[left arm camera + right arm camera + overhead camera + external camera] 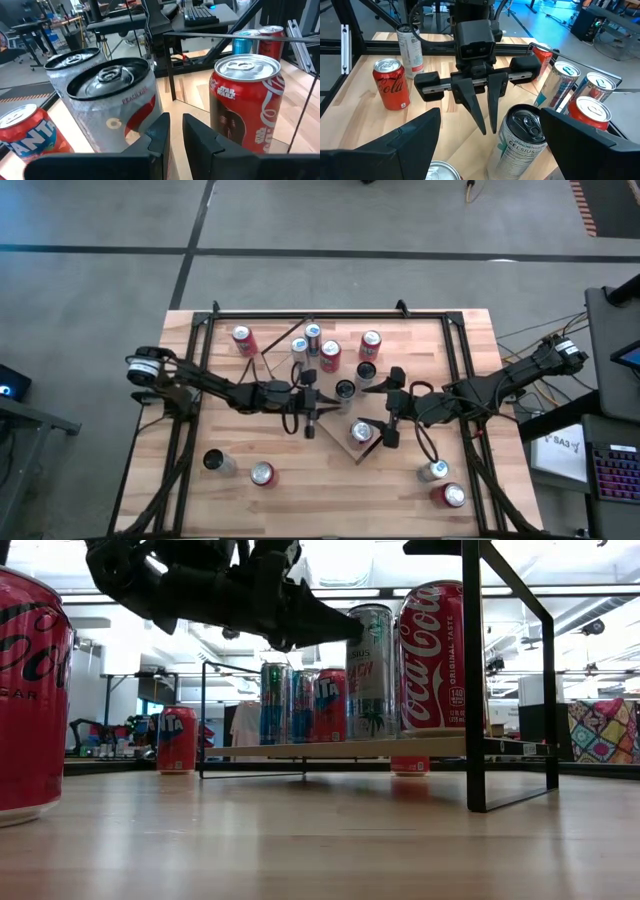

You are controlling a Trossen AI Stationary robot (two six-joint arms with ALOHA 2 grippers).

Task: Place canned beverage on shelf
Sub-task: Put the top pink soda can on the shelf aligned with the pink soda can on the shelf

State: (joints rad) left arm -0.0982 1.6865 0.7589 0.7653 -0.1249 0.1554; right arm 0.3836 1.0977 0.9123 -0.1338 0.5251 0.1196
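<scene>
The shelf (345, 450) is a light-wood board lying askew at mid-table; in the low view (300, 749) several cans stand on it. A silver Celsius can (520, 137) stands upright on the board, also seen from above (362, 432). My right gripper (495, 150) is wide open, its fingers higher than this can. My left gripper (487, 131) faces it from across the board, its fingers all but shut and empty. In the left wrist view (176, 135) it points between a silver can (115, 105) and a red Star Wars cola can (245, 100). My right gripper stands open higher than the Celsius can, well above the board. One finger (585, 145) covers the can's side (540, 135) in the right wrist view. The can stands upright on the shelf.
More cans stand at the board's far end (330, 355). Loose cans stand on the tabletop at the far left (243, 338), near left (262, 474) and near right (450, 495). A black frame (300, 312) rims the table; a big red can (25, 700) stands close to the low camera.
</scene>
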